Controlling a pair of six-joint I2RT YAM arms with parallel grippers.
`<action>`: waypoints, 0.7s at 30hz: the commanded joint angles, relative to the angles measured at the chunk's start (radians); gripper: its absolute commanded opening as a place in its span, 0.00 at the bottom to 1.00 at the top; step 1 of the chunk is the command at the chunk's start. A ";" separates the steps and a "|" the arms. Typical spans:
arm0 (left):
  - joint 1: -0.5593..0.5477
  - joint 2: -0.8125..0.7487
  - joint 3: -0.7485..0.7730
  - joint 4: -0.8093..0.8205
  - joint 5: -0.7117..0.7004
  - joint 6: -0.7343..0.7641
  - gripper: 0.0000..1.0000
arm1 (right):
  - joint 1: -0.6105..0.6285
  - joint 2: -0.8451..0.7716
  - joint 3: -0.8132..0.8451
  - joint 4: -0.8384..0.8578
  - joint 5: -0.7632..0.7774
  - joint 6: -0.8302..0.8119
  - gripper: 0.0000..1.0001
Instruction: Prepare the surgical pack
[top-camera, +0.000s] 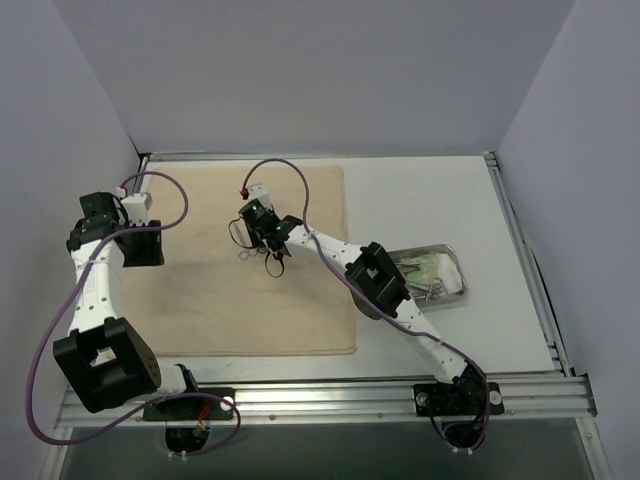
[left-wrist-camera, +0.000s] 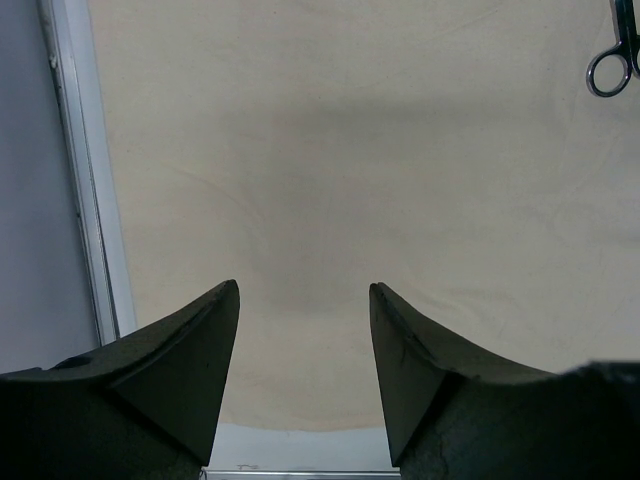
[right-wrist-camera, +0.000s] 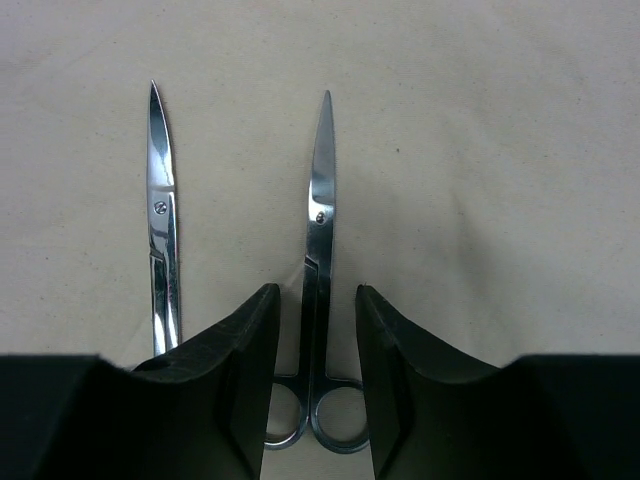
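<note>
The large beige cloth (top-camera: 250, 265) lies flat on the table's left half. Two steel scissor-handled instruments lie side by side on it. One (right-wrist-camera: 320, 200) is between the jaws of my right gripper (right-wrist-camera: 315, 290), which is open and straddles its shanks with a gap on each side. The other (right-wrist-camera: 162, 230) lies just to the left. My right gripper (top-camera: 270, 248) is over the cloth's middle. The steel tray (top-camera: 457, 268) sits off the cloth to the right and holds pale green packets (top-camera: 420, 268). My left gripper (left-wrist-camera: 303, 285) is open and empty above the cloth (left-wrist-camera: 350, 150) near its left edge.
A ring handle (left-wrist-camera: 608, 70) shows at the top right of the left wrist view. The table's raised metal rail (left-wrist-camera: 85, 200) runs along the cloth's left side. White tabletop (top-camera: 420, 200) lies between the cloth and the right rail. Purple cables loop off both arms.
</note>
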 joint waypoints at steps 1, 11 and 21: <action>-0.002 0.005 0.004 0.039 0.028 -0.001 0.64 | 0.028 0.047 0.030 -0.075 0.039 0.021 0.32; -0.002 -0.001 0.006 0.036 0.033 0.002 0.64 | 0.027 0.024 0.002 -0.101 0.044 0.052 0.00; 0.000 -0.005 0.006 0.035 0.034 0.008 0.64 | 0.040 -0.186 -0.085 -0.015 0.001 -0.051 0.00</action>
